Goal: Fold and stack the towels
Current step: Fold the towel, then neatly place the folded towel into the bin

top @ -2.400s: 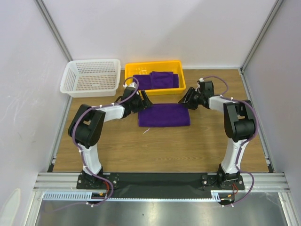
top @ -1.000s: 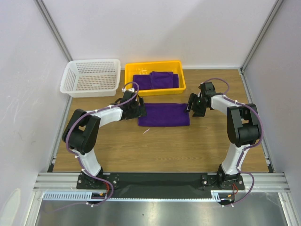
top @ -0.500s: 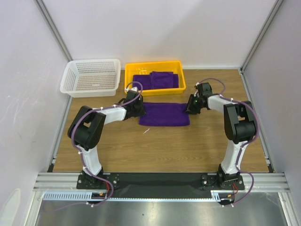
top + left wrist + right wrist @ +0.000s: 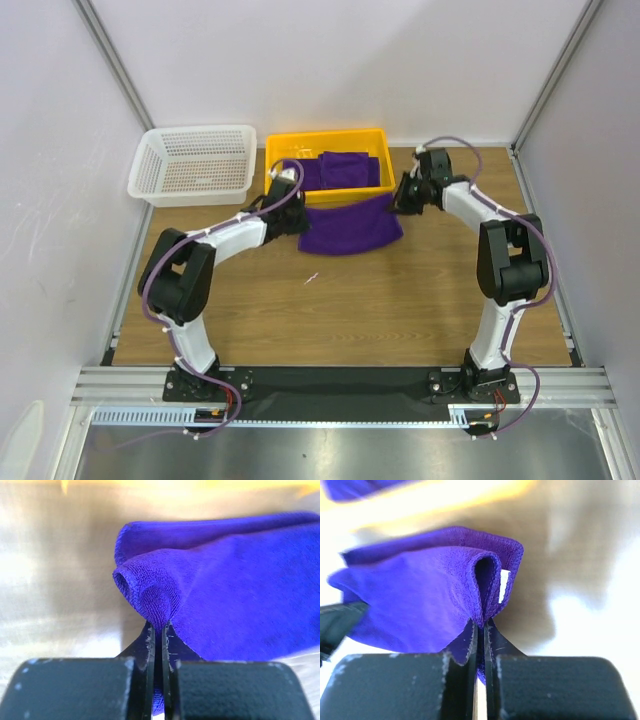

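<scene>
- Overhead, I see one purple towel (image 4: 348, 230) held up by its two far corners, just in front of the yellow tray (image 4: 328, 134). Its middle sags in a curve toward the desk (image 4: 350, 310), and I cannot tell whether the lower edge touches the wood.
- Left fingers (image 4: 296, 208): closed on the towel's left corner, near the tray's near left corner.
- Right fingers (image 4: 403, 198): closed on the towel's right corner, just beside the tray's near right corner.
- Left wrist view: the two black left fingers (image 4: 152, 639) press together with cloth pinched between them. A rolled hem of the towel (image 4: 240, 590) bulges above the tips, and the rest of it spreads to the right.
- Right wrist view: the right fingers (image 4: 472, 636) clamp a doubled fold of the towel (image 4: 420, 595). The fold stands upright above the tips, with a small white patch at its right side. The cloth hangs away to the left.
- Inside the tray: more towels (image 4: 340, 170) of the same purple, one folded piece lying on a flatter one.
- White mesh basket (image 4: 195, 165): on the desk just left of the tray, apart from both arms.
</scene>
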{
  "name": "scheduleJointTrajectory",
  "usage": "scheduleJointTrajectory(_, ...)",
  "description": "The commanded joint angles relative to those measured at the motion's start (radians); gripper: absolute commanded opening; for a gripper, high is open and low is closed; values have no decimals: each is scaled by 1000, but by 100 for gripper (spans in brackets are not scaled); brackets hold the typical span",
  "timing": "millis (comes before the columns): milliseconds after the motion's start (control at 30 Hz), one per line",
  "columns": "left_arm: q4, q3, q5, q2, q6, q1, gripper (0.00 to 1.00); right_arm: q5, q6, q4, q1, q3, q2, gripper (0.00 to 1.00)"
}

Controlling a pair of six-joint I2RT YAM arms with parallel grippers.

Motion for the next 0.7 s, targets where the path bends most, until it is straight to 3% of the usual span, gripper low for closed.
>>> scheduleJointTrajectory(0, -43, 164, -32, -96, 63, 9, 0, -18, 6, 23, 4, 166, -75, 0)
scheduleJointTrajectory(233, -117, 400, -9, -35, 95, 101, 0, -12, 6, -43, -8, 488, 67, 0)
scheduleJointTrajectory(400, -114, 563, 43, 64, 109, 175, 0, -9, 8, -112, -25, 785, 259, 0)
scheduleJointTrajectory(667, -132, 822, 84, 282, 118, 223, 0, -57, 20, -120, -45, 1050, 471, 0)
